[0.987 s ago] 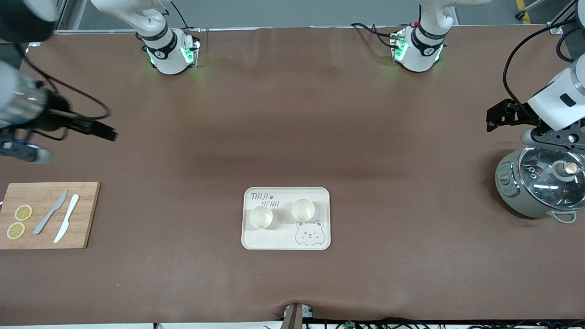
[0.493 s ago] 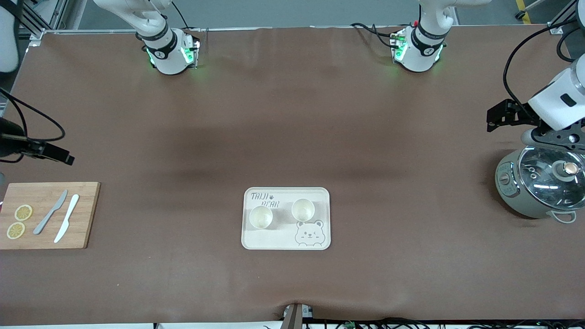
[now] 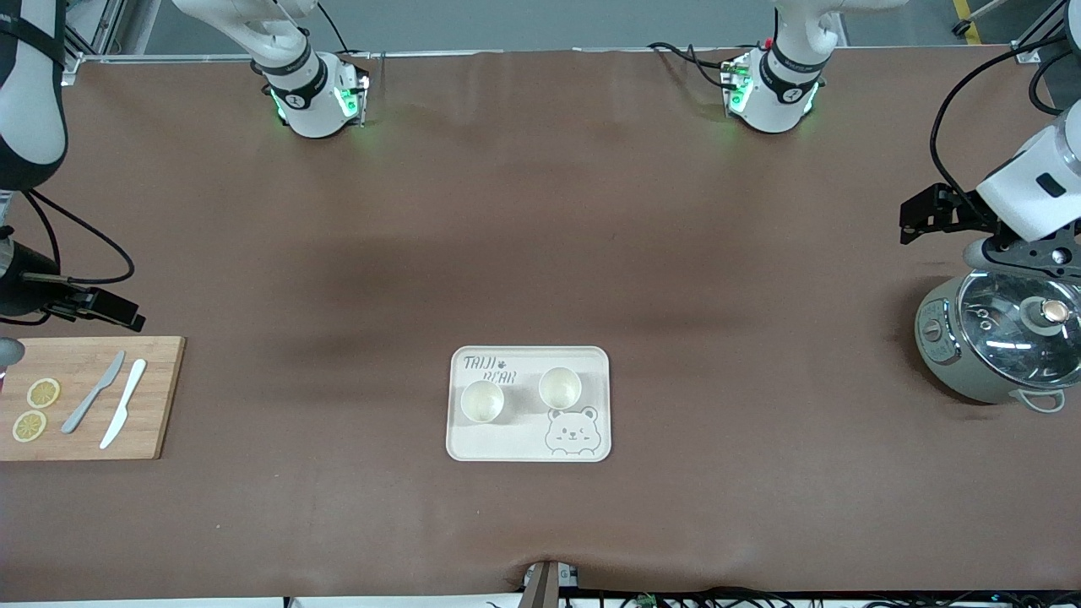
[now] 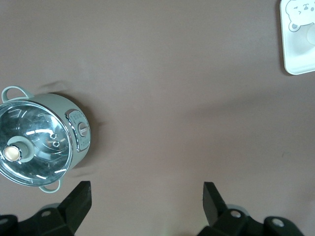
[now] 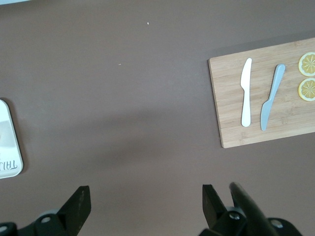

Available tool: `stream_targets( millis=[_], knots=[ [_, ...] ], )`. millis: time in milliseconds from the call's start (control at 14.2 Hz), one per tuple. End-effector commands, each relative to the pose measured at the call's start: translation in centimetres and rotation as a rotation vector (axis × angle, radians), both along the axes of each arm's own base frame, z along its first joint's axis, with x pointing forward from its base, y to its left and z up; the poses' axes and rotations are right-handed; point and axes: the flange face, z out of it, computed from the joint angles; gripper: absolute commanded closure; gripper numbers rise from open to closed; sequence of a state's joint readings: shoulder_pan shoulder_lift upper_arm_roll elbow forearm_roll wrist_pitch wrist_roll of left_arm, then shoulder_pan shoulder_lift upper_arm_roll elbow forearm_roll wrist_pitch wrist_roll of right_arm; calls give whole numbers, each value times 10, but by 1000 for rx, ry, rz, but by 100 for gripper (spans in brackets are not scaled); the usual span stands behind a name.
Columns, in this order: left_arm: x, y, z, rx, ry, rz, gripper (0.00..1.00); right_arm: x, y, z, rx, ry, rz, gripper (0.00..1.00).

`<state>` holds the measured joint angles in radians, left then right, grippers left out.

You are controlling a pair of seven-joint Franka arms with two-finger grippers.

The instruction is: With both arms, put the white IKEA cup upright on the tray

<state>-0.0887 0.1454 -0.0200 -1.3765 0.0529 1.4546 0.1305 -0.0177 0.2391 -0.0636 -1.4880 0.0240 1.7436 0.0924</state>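
The cream tray (image 3: 507, 449) with "TAIJI BEAR" lettering lies in the middle of the table. Two white cups stand upright on it, mouths up: one (image 3: 482, 400) toward the right arm's end, the other (image 3: 560, 387) toward the left arm's end. A tray corner shows in the left wrist view (image 4: 291, 66) and an edge in the right wrist view (image 5: 7, 142). My left gripper (image 4: 146, 189) is open and empty, up over bare table beside the rice cooker. My right gripper (image 5: 146, 192) is open and empty, up over bare table beside the cutting board. Both are far from the tray.
A grey rice cooker (image 3: 1001, 346) with a glass lid stands at the left arm's end. A wooden cutting board (image 3: 156, 397) at the right arm's end holds a grey knife (image 3: 93, 393), a white knife (image 3: 123, 404) and two lemon slices (image 3: 43, 393).
The right arm's wrist has swung out toward its end of the table and come down beside the cutting board. The left arm, cups and tray have not moved.
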Motion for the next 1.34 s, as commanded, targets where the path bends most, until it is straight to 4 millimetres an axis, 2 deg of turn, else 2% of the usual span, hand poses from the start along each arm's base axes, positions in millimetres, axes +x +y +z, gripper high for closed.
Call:
stream_targets(
  millis=[0,211,634,1269],
  knots=[
    [-1,2,4,21,-13,-16,0,4,-11,-6,-11,-10,-1,0],
    [0,2,3,21,-12,-16,0,8,-2,-8,-11,-29,11,0],
    [8,-3,10,-16,-92,-11,0,7,-4,-16,-10,-12,4,0],
    [8,-5,9,-79,-87,17,0,11,-2,-15,-13,-39,7,0]
  ],
)
